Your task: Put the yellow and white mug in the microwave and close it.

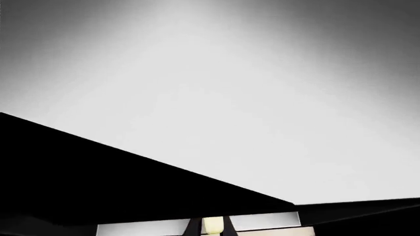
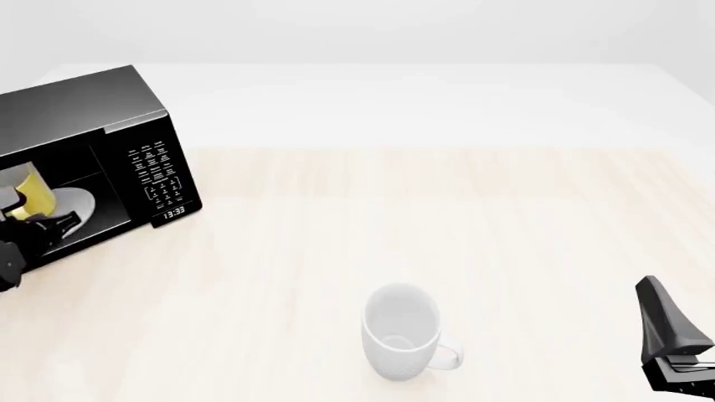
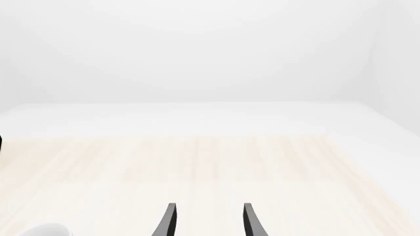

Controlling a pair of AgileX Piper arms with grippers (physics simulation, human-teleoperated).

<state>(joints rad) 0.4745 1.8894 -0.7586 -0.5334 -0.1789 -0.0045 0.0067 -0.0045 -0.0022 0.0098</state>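
Observation:
The black microwave (image 2: 146, 142) stands at the table's far left, its cavity showing and a white round plate (image 2: 74, 203) inside. The yellow and white mug (image 2: 33, 191) is tilted inside the cavity, over the plate's left side. My left gripper (image 2: 25, 213) reaches into the cavity and is shut on the mug. In the left wrist view a pale yellow strip of the mug (image 1: 212, 227) sits between the two dark fingers of the left gripper (image 1: 212, 220), with the microwave's dark wall (image 1: 98, 182) around it. My right gripper (image 3: 208, 219) is open and holds nothing; it stays at the near right (image 2: 659, 306).
A larger all-white mug (image 2: 399, 328) stands upright near the table's front middle, handle to the right; its rim shows in the right wrist view (image 3: 45, 230). The light wooden table (image 2: 470, 218) stretches between the microwave and my right arm.

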